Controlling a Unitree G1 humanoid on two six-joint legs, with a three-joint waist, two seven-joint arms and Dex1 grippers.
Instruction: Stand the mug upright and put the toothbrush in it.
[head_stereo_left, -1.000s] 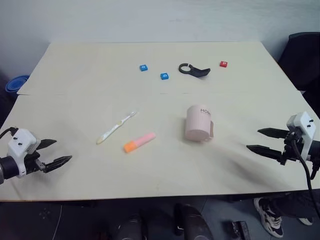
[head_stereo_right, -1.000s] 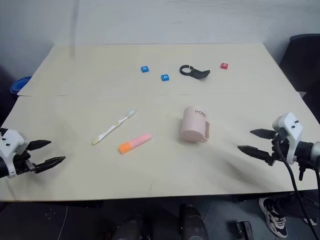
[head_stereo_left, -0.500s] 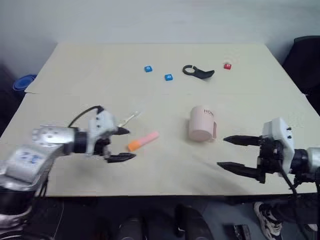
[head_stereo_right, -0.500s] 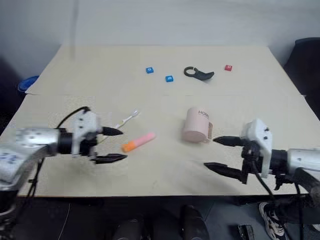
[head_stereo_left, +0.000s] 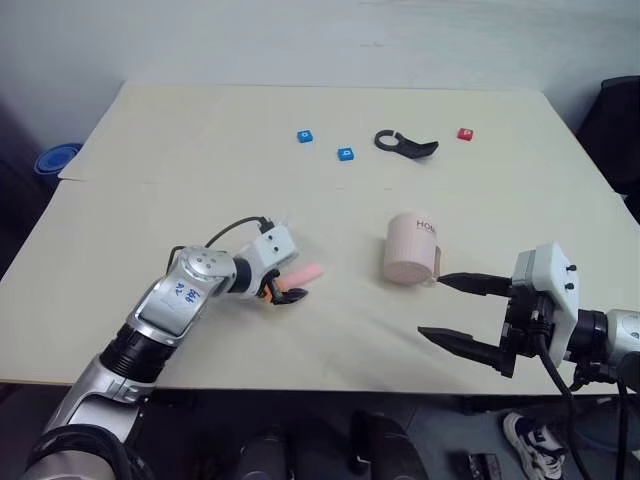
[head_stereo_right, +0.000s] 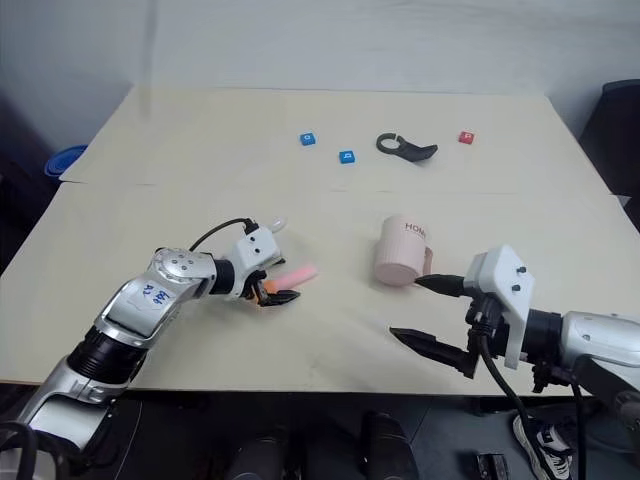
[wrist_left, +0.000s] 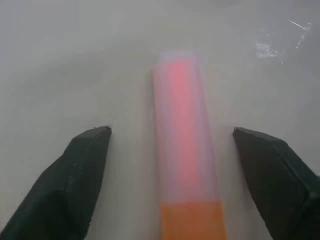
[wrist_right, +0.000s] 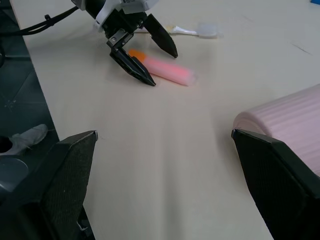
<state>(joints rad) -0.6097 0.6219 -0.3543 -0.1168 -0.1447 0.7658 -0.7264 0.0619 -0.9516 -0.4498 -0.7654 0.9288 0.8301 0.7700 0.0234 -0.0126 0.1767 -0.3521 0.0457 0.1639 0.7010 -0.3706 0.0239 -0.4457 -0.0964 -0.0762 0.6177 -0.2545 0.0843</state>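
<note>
L gripper (head_stereo_right: 272, 287) is down on the table (head_stereo_right: 180, 140), fingers spread open, straddling the pink-and-orange marker (wrist_left: 186, 150) — not touching it yet, gap on both sides. That's the right item. The toothbrush (wrist_right: 192, 30) lies just behind that gripper, its head poking out past the wrist in the head view (head_stereo_right: 277, 223).

R gripper (head_stereo_right: 432, 316) hovers wide open, nothing held, just in front of the mug (head_stereo_right: 401, 251). Mug is lying on its side, base end toward the robot, handle on the R side near the upper fingertip.

Risks, as I judge it:
- If L grabs the brush instead of the marker, the task goes wrong from the start.
- Closing or sweeping there could also knock the brush away, since it's so near.
- Mug's a cylinder on its side; a nudge from the R fingers w/o a proper pinch may roll it off.
- Handle could snag a fingertip when tipping it up.

Writing: dark letters "HO.." on the mug wall, rest curves out of sight. Blue tiles (head_stereo_left: 305, 136) and red tile (head_stereo_left: 465, 134) carry white marks, too small to read.
</note>
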